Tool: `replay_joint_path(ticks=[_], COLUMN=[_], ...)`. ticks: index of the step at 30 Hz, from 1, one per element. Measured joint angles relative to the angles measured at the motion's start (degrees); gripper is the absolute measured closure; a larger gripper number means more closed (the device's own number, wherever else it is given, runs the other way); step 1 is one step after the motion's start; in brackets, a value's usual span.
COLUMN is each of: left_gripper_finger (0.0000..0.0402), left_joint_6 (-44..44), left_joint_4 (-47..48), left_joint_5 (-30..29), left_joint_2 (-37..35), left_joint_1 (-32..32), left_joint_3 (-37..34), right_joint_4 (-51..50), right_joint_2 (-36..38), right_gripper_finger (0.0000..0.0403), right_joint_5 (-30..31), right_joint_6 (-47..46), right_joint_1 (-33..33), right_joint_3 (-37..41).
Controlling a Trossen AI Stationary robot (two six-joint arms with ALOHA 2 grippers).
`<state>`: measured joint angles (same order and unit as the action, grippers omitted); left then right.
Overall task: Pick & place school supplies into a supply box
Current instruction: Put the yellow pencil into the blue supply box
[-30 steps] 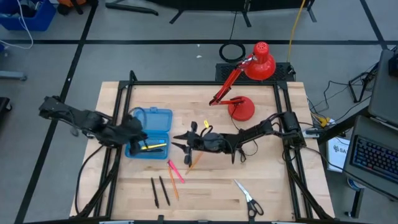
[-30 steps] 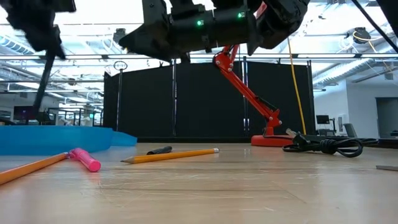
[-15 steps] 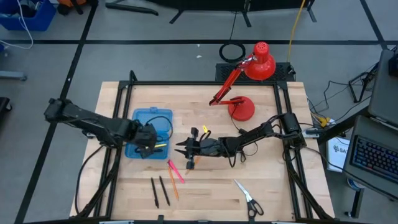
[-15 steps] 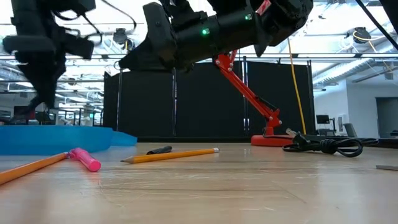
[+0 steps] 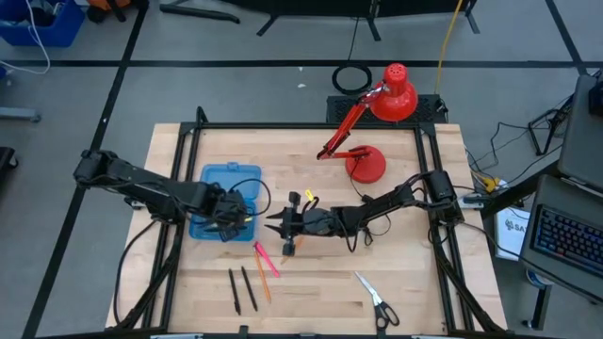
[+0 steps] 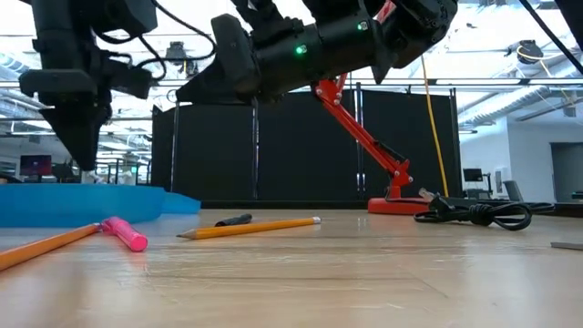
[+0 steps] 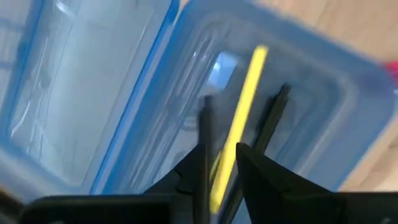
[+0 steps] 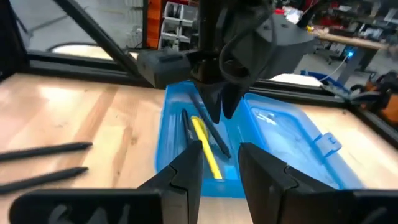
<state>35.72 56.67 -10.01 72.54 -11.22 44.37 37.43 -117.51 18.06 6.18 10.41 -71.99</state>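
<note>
Placing is the step in hand: left gripper (image 5: 229,213) hangs over the open box (image 5: 224,184), fingers slightly apart and empty, above a yellow marker (image 7: 239,121) inside. Right gripper (image 5: 280,224) — slightly open, empty — should descend onto the pencil (image 6: 250,227) beside the box.

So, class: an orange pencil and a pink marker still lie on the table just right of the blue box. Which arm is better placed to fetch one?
The right. Its end effector hangs open near the pencil and marker, while the left end effector is over the box.
</note>
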Motion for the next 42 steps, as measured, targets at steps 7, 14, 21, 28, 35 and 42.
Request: replay_joint_path(ticks=[7,14,21,28,35,42], left_gripper_finger=[0.0275,0.0269,0.0268,0.0268,0.0268,0.0268], left_joint_6=[-7.49,-9.33,-6.52,-0.01,7.37,13.94], left_joint_4=[-1.17,-0.67,-0.29,-0.28,-4.45,-7.54], left_joint_5=[-1.40,-0.31,-3.01,-8.32,-11.94,-19.37], left_joint_2=[0.06,0.04,0.04,-0.81,-1.15,-5.99], left_joint_1=[1.97,5.78,7.30,5.18,0.18,-4.40], left_joint_3=[-0.01,1.11,2.52,3.96,3.96,3.96], right_joint_4=[-1.13,-0.34,4.61,4.10,4.15,4.81], right_joint_2=[0.00,0.00,0.03,0.57,0.59,1.22], right_gripper_finger=[0.0312,0.0312,0.0312,0.0312,0.0312,0.0312], right_joint_5=[6.66,7.42,7.40,7.24,6.27,16.73], right_joint_6=[5.86,3.10,-5.63,3.77,-3.24,1.17], right_joint_1=[-2.04,-4.44,-4.63,-1.64,4.24,12.14], right_joint_3=[0.00,0.00,0.00,0.00,0.00,0.00])
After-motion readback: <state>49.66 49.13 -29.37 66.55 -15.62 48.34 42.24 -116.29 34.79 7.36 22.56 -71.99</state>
